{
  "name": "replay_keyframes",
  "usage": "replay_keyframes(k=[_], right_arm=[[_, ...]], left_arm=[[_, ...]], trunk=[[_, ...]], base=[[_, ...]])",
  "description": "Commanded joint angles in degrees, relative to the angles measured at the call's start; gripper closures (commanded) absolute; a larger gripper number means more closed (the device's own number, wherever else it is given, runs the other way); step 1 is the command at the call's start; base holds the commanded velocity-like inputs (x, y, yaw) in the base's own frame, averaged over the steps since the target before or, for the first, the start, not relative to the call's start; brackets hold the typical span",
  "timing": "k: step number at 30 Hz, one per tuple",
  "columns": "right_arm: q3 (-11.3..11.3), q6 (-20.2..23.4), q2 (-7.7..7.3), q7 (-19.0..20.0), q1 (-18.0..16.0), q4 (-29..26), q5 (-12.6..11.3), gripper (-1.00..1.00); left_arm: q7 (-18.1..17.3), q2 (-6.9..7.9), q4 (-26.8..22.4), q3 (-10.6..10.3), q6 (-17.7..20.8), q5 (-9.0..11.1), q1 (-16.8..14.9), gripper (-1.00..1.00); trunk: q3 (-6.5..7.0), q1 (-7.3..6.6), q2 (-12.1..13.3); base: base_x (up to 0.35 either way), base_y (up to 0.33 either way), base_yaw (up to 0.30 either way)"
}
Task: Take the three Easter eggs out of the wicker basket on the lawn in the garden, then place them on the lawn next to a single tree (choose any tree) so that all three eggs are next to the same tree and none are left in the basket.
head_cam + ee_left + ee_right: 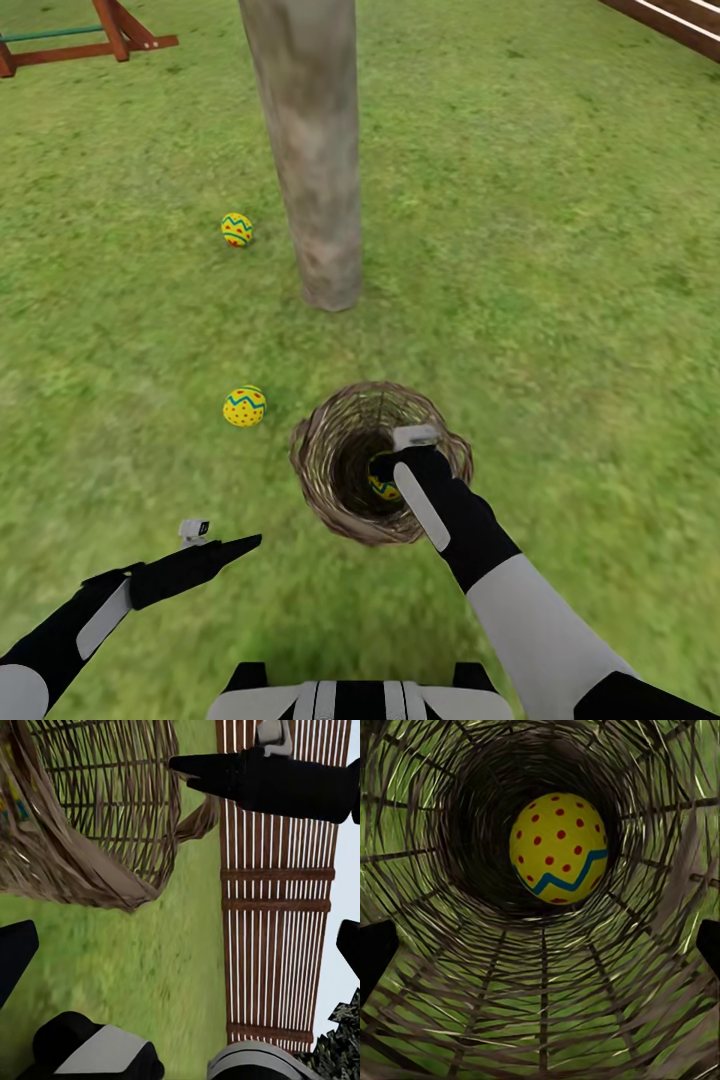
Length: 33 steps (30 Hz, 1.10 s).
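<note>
The wicker basket (318,487) stands on the lawn (560,300) in front of a thick grey-brown tree (318,170). One Easter egg (383,488) lies at its bottom, yellow with red dots and a blue-green zigzag (559,847). My right gripper (540,949) reaches down into the basket, open, with the egg ahead of its fingers and untouched. Two more eggs lie on the grass: one (237,229) left of the trunk, one (244,406) left of the basket. My left gripper (225,545) hovers low over the grass left of the basket (97,817), open and empty.
A red wooden play frame (110,35) stands far back at the left. A slatted wooden fence (680,20) runs at the far right and also shows in the left wrist view as the fence (277,907). Open grass surrounds the tree and basket.
</note>
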Motion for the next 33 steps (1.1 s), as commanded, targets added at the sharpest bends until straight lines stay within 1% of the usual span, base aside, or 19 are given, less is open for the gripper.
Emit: replay_keyframes(k=[1,5,11,16,27,33], right_arm=[[0.08,0.10,-0.01,0.80,-0.04,0.02,-0.53,-1.00],[0.06,0.10,0.02,1.92,-0.05,-0.04,-0.49,-1.00],[0.14,0.05,0.15,2.03,-0.04,0.18,-0.50,-1.00],[-0.21,0.03,0.33,2.08,-0.07,4.24,-0.49,-1.00],[-0.29,0.10,0.54,2.10,-0.54,4.64,-0.40,-1.00],[-0.29,0.10,0.52,2.10,-1.77,4.82,-0.36,-1.00]], left_arm=[[-0.07,0.08,-0.01,-0.33,0.60,0.56,-0.04,-1.00],[-0.14,0.05,-0.03,-0.36,0.60,0.56,-0.04,-1.00],[-0.21,0.08,-0.03,-0.36,0.68,0.51,-0.04,-1.00],[-0.24,0.08,-0.03,-0.37,0.85,0.47,-0.04,-1.00],[-0.24,0.00,-0.03,-0.36,0.95,0.40,-0.04,-1.00],[-0.22,-0.05,-0.09,-0.38,0.95,0.38,-0.04,-1.00]], trunk=[[-0.21,0.22,-0.43],[-0.93,1.10,-2.04],[-2.01,2.42,-4.44],[-2.91,3.52,-6.45],[-4.88,5.93,-10.86],[-5.96,7.25,-13.27]], base=[[0.000,0.000,0.000],[0.000,0.000,0.000],[0.000,0.000,0.000],[0.000,0.000,0.000],[0.000,0.000,0.000],[0.000,0.000,0.000]])
